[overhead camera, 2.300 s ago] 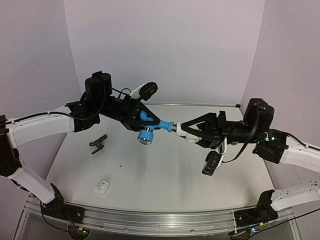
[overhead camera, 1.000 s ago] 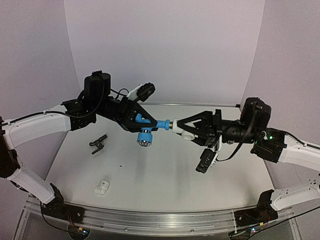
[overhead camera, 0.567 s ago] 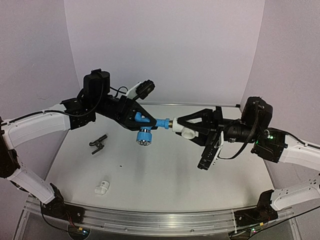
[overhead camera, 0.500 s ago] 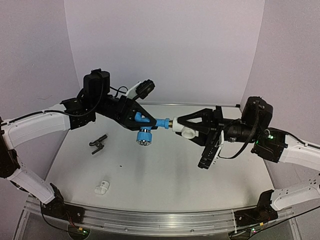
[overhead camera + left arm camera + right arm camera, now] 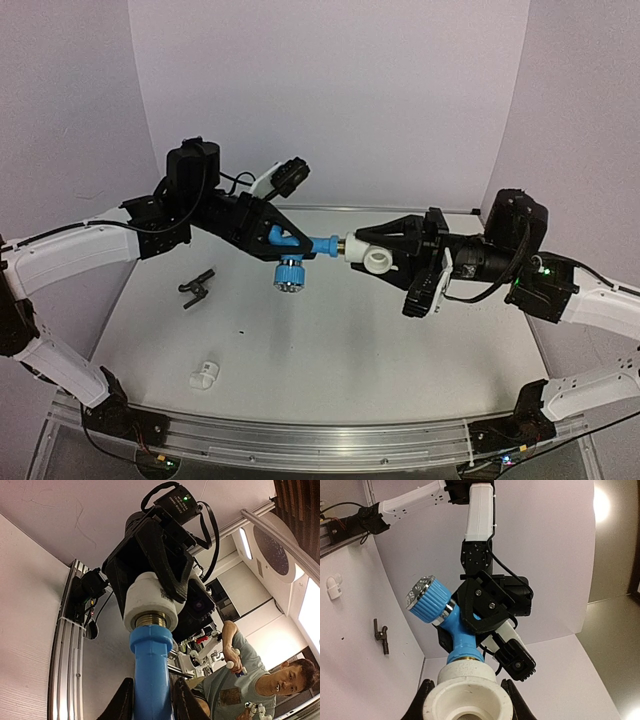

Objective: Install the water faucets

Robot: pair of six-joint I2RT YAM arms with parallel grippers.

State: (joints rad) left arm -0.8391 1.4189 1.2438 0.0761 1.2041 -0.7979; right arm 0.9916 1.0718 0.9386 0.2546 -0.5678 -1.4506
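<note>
My left gripper is shut on the blue faucet and holds it in the air above the table, stem pointing right, ribbed knob hanging down. My right gripper is shut on a white pipe fitting, whose end meets the faucet's stem tip. In the left wrist view the blue stem runs up between my fingers into the brass thread of the fitting. In the right wrist view the fitting sits between my fingers with the faucet joined beyond it.
A second white fitting lies on the table at the front left. A small black part lies at the left, under my left arm. Purple walls close in the back and sides.
My right wrist has rolled with the white fitting on the faucet's stem; its camera has swung up and right. My left gripper has kept the faucet almost still.
</note>
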